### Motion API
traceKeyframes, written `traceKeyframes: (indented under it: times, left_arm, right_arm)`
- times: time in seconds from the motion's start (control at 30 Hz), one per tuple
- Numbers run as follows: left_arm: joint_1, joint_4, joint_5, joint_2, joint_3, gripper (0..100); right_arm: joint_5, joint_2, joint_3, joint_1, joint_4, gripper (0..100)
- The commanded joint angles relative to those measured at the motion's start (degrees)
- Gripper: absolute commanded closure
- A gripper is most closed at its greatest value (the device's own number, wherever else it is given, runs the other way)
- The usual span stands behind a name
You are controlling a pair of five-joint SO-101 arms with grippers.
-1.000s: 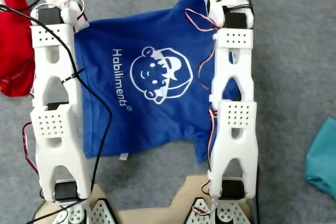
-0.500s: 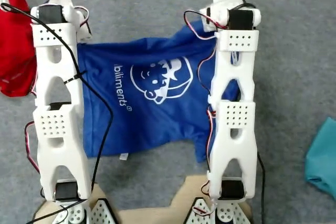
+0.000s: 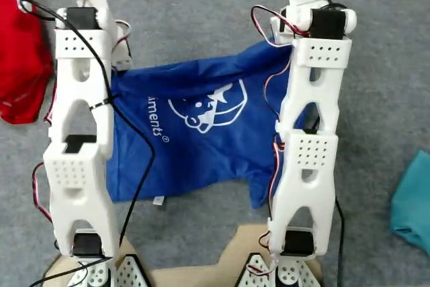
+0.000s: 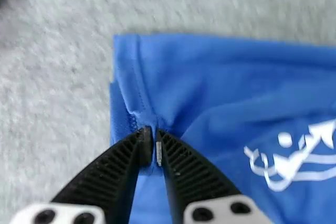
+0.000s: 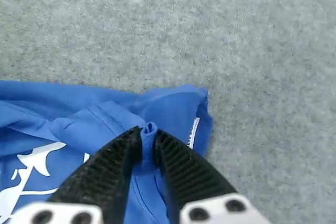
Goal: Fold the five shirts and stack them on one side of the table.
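Jaws of both arms clamp the blue shirt (image 3: 195, 139), which looks to be midway through its first fold.

The left gripper (image 4: 149, 136) and the right gripper (image 5: 148, 132) each pinch a small bunch of cloth at one far corner of the blue shirt. The shirt's near hem lies flat on the grey table (image 3: 201, 18) between the two arms. Its far edge is raised and doubled toward that hem, covering the top of the white print. A teal shirt (image 3: 413, 199) lies well to the right of the blue shirt, near its hem. A red shirt (image 3: 23, 52) lies crumpled to the left, by the far edge. Neither looks folded, so I judge the task barely begun, with this fold to finish, the other shirts to do, and the stack to build.
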Motion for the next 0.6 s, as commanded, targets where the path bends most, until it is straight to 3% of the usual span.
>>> traceKeyframes:
  times: [0.0,0.33,0.57]
  left_arm:
    - [1.1,0.6,-0.6,-11.5,9.8,98]
    - [-2.7,0.5,-1.1,-19.8,22.0,98]
    - [-2.2,0.5,-2.5,-23.3,30.9,98]
  right_arm:
    - [0.1,-9.8,5.0,0.8,1.1,99.4]
    - [-1.2,-38.3,48.9,0.7,0.8,99.4]
    - [-1.4,-51.3,70.1,0.8,0.5,99.4]
